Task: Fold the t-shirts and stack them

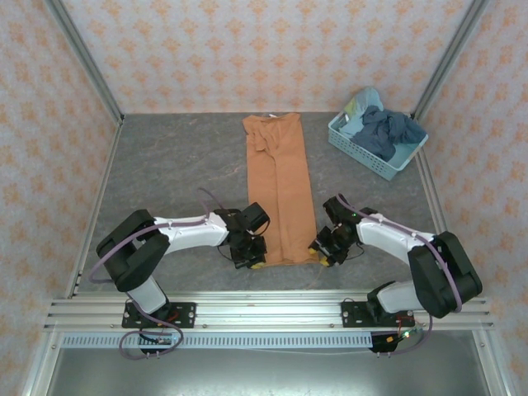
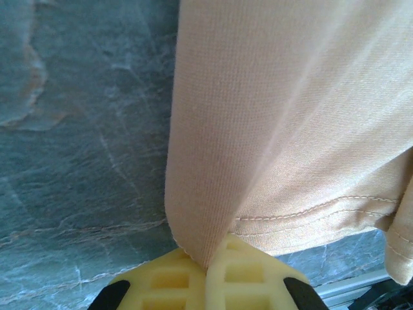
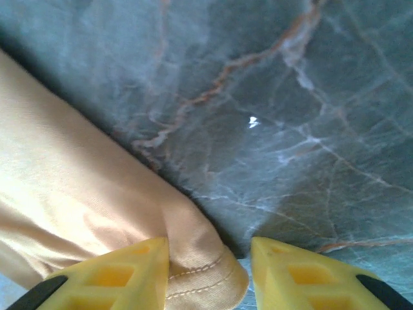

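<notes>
The 2 arms, the left arm (image 1: 186,231) and the right arm (image 1: 396,239), are each built of chunky black joint housings linked by smooth white shells, and each stands on a flat black base plate (image 1: 161,313). A thin purple-grey cable (image 1: 204,196) loops loosely along each arm from base to wrist. The left pincer (image 1: 254,262) and the right pincer (image 1: 322,254) have black bodies, and their 2 fingers (image 3: 129,271) are bright yellow moulded pads with square, waffle-like recesses, seated in black holders at the outer corners.
</notes>
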Available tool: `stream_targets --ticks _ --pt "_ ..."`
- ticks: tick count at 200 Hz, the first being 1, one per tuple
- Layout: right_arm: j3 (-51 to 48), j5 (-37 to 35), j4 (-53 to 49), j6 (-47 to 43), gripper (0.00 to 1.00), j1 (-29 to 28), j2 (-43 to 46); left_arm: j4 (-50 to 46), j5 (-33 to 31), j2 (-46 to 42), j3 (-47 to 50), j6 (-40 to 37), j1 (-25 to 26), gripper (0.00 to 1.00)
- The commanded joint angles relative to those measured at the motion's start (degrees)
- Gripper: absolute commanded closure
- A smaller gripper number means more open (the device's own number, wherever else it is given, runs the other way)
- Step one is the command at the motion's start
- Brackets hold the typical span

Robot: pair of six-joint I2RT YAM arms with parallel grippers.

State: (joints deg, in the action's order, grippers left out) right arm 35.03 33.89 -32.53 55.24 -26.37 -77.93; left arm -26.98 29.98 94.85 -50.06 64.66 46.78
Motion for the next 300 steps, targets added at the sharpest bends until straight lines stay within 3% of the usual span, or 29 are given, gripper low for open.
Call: stream_targets --ticks 1,45,86,113,133,162,206,245,300 --pt "-1.4 -0.2 1.3 2.8 0.65 -0.7 0.1 -2.2 -2.7 0.6 1.9 -0.1 0.1 1.00" --pt "-3.2 -1.3 1.9 5.8 0.66 -2.3 2.4 -2.0 -2.6 0.3 2.8 -0.6 0.1 1.00" --pt "-2.8 -4.4 2.2 9.0 0.86 -6.1 2.6 -1.6 -2.0 0.1 3.7 -1.7 0.1 1.00" --pt "-0.8 -6.9 -3.3 7.2 1.00 -7.9 2.4 -2.4 -1.8 -0.9 5.3 -3.1 0.1 1.00" --pt "1.9 -8.9 -11.2 2.8 1.00 -8.4 2.5 -3.6 -2.2 -2.9 7.2 -4.1 0.1 1.00" --pt "2.4 -6.0 -16.4 0.5 1.00 -10.3 5.0 -5.5 -2.2 -8.3 9.2 -4.9 1.1 1.00" --pt "6.6 -5.8 -20.9 -0.2 1.00 -11.1 8.5 -7.3 -3.7 -15.5 8.6 -3.8 1.6 1.00" --pt "10.9 -8.3 -21.6 0.8 1.00 -11.1 8.7 -8.1 -7.1 -16.8 2.9 -2.3 1.4 1.00" --pt "20.9 -12.6 -21.8 -0.4 1.00 -8.0 3.7 -11.3 -9.4 -15.0 -6.7 -4.8 -5.3 1.00"
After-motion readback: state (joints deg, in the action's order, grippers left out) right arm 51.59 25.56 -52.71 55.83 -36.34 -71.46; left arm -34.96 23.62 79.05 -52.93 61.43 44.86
